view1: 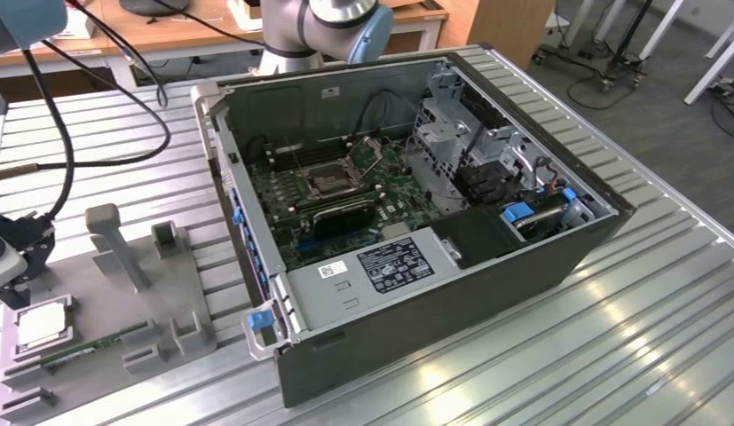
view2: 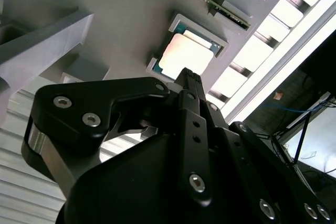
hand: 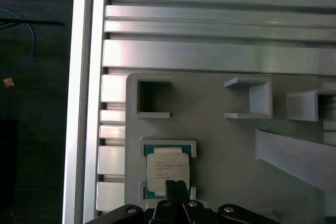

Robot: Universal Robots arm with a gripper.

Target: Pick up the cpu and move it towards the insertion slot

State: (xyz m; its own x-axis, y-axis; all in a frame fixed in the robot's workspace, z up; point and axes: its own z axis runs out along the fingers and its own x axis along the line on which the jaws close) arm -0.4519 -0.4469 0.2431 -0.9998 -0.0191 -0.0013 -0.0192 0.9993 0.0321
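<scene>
Gripper (hand: 176, 186) fingers look pressed together with nothing between them, tips over the cpu (hand: 167, 170); I can't tell if they touch it. The cpu lies flat in its recess on the grey tray (hand: 226, 150), well apart from the insertion slot (view1: 331, 180). My call: square up to the chip's edges and lift straight, no tilt.

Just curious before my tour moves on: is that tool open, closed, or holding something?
The tool: closed, holding nothing; its tip hangs over the cpu, which lies in the grey tray.
</scene>
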